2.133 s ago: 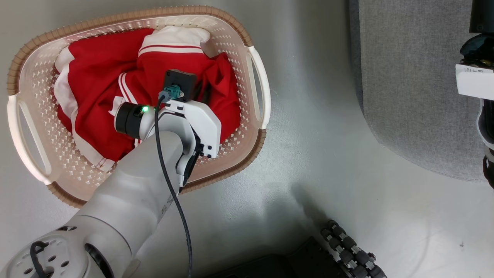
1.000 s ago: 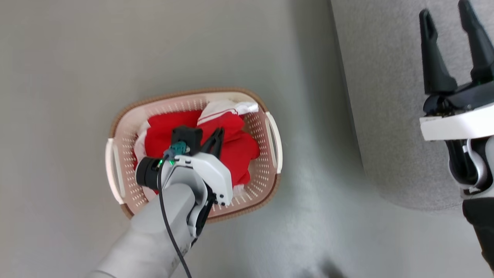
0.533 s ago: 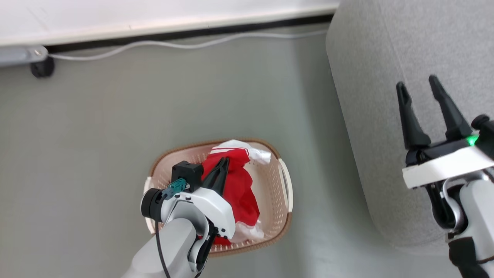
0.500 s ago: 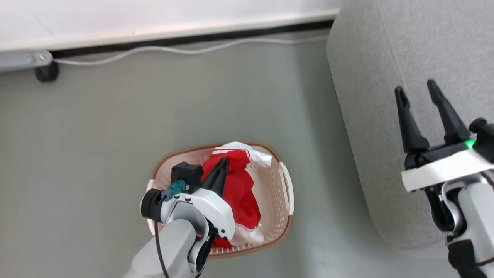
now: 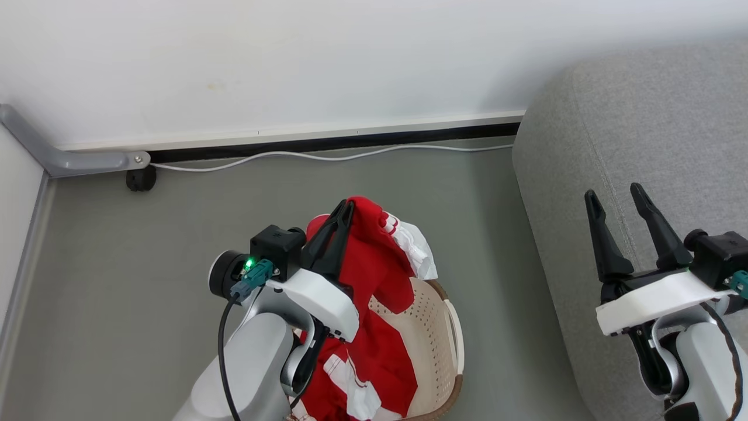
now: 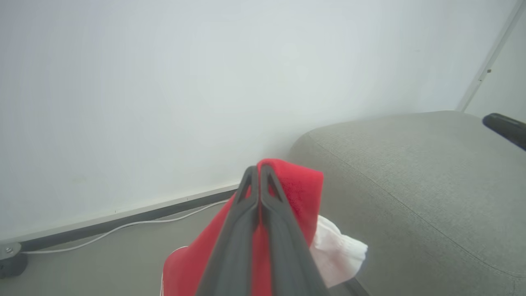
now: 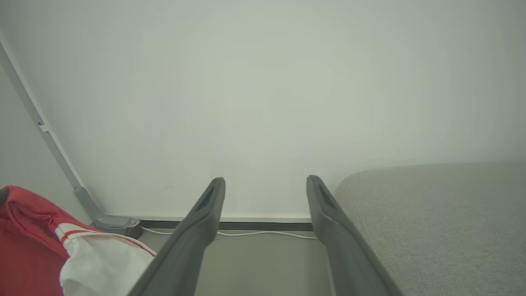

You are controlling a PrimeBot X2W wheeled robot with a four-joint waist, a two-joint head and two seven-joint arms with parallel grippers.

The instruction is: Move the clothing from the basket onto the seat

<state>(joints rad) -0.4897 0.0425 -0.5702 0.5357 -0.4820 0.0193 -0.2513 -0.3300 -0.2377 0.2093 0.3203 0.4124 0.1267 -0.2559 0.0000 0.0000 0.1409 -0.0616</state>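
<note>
Left fingers (image 5: 334,234) clenched on the clothing (image 5: 374,269) over the basket (image 5: 432,327) — right fingers (image 5: 605,245) spread

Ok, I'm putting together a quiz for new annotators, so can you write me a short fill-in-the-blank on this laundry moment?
1. The left gripper is ____ on the clothing, which hangs down into the basket.
2. The right gripper holds nothing; its jaws stand ____.
3. The grey seat lies to the robot's ____ of the basket.
4. The clothing is red with ____ stripes.

Missing words: shut; open; right; white.
</note>
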